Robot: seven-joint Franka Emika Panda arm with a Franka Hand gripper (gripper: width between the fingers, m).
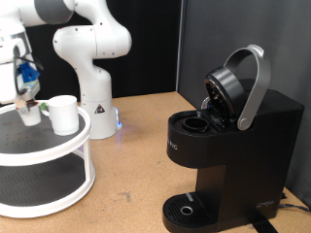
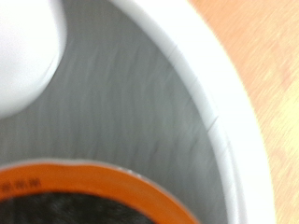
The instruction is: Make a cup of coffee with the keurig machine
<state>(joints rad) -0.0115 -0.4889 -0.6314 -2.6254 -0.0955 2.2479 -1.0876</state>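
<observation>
The small white cup [image 1: 63, 114] stands on the top tier of a white round two-tier stand [image 1: 60, 144] at the exterior view's left. My gripper [image 1: 27, 100] hangs low over that tier just left of the cup, right at a small coffee pod [image 1: 31, 114]. In the wrist view the pod's orange rim and dark top [image 2: 84, 191] fill one edge, very close, with the blurred cup [image 2: 23, 56] beside it; my fingers do not show there. The black keurig machine [image 1: 233, 155] stands at the right with its silver-grey lid handle [image 1: 255, 83] raised and the pod chamber [image 1: 194, 124] open.
The stand's white rim [image 2: 220, 112] curves around its grey top surface, with wooden table beyond. The arm's white base [image 1: 94, 102] stands behind the stand. The machine's round drip tray [image 1: 187, 209] sits at the base. Bare wooden table lies between stand and machine.
</observation>
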